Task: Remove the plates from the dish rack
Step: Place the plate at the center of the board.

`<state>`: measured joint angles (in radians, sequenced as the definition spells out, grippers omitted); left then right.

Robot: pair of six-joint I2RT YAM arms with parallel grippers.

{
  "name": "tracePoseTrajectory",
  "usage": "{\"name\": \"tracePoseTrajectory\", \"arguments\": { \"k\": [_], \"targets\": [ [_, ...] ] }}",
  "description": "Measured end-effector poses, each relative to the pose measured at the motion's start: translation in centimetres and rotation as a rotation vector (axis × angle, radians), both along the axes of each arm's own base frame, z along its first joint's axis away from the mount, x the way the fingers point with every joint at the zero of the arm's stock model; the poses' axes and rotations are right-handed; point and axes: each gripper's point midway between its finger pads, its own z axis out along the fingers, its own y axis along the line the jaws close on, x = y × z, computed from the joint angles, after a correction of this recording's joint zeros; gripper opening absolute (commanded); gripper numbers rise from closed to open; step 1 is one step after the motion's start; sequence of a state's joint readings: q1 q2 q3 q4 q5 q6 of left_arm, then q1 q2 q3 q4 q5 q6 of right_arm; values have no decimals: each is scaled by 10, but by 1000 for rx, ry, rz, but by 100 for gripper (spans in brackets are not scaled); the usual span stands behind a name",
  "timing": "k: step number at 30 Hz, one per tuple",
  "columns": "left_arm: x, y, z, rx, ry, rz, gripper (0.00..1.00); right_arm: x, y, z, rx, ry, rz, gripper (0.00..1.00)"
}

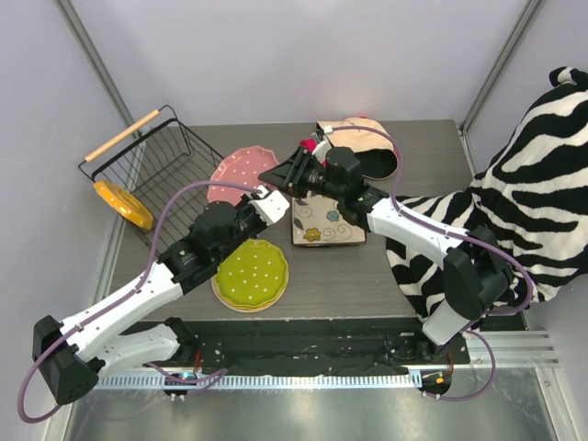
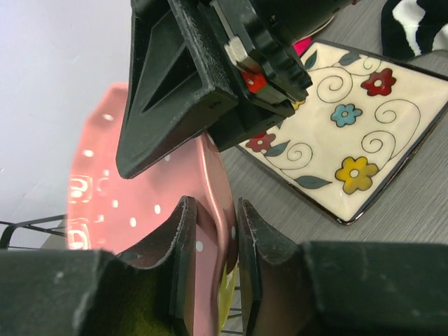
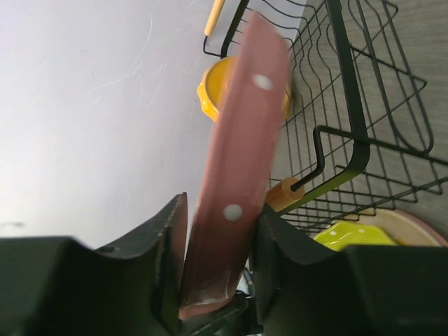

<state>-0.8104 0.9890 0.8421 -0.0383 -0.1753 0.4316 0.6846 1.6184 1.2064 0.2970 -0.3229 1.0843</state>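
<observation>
White arm links with black joints, purple cables looping alongside each

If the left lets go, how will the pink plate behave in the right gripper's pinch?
The pink plate looks stiff, so likely no flex. Its glossy rim, pinched edge-on by the right gripper, may slip or pivot. Likely chips if dropped.

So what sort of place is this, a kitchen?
Probably a robot test bench, not a kitchen: a left arm and a right arm bolted at a grey table's edge, blank walls around, and a dish rack and bright plates as props.
</observation>
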Motion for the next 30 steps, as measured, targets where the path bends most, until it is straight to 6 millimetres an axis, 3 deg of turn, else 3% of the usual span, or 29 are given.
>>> {"name": "tracePoseTrajectory", "arguments": {
  "k": [4,7,10,11,13,14,17,24,27,30],
  "targets": [
    [0,-1,-3,11,1,1,11,0,0,-2,3,25,-6,16],
    [0,-1,-3,9,2,1,20,1,0,-3,1,26,-6,1],
    [0,0,-3,8,2,4,44,1,0,-3,3,24,-6,1],
    [0,0,-3,7,3,5,56,1,0,-4,5,21,-5,1],
    [-4,-9,1,-22,4,-32,68,2,0,-6,7,4,-5,1],
    [-8,-14,3,-37,4,-53,79,3,1,-8,8,0,-5,1],
    [-14,-23,6,-63,8,-93,98,2,1,-17,7,-2,-4,1],
    [-18,-26,18,-118,34,-99,100,3,0,-19,15,-30,0,1],
    [-18,-24,34,-170,45,-96,100,4,1,-12,34,-59,4,1],
    [-14,-8,57,-250,46,-56,100,4,1,-5,55,-87,8,1]
  ]
}}
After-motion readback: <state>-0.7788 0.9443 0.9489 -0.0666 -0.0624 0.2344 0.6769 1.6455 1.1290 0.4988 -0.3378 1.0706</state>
